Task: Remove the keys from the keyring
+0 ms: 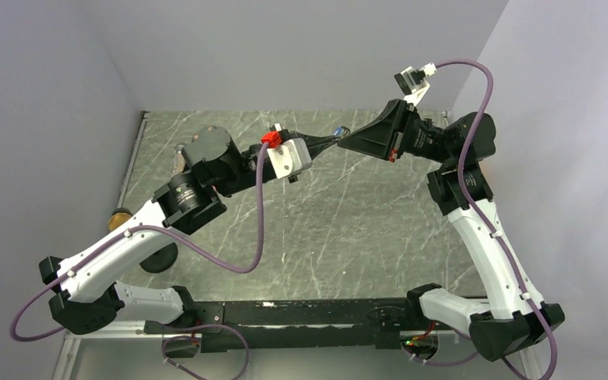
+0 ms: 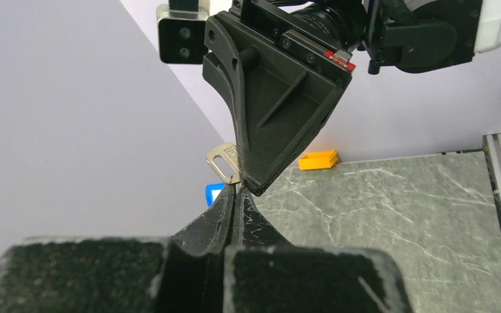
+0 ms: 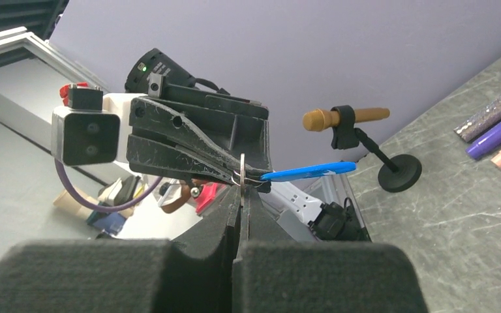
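Two claws: tips meeting above the grey marbled table [image 1: 324, 237]
Left gripper [image 2: 237, 190]: clamped tight on thin metal keyring
Right gripper [image 3: 243, 192]: clamped tight on silvery key
Keys' place: aloft between both tips

light: bright, even, diffuse | shadows: soft, faint | focus: wrist views' near foreground blurred
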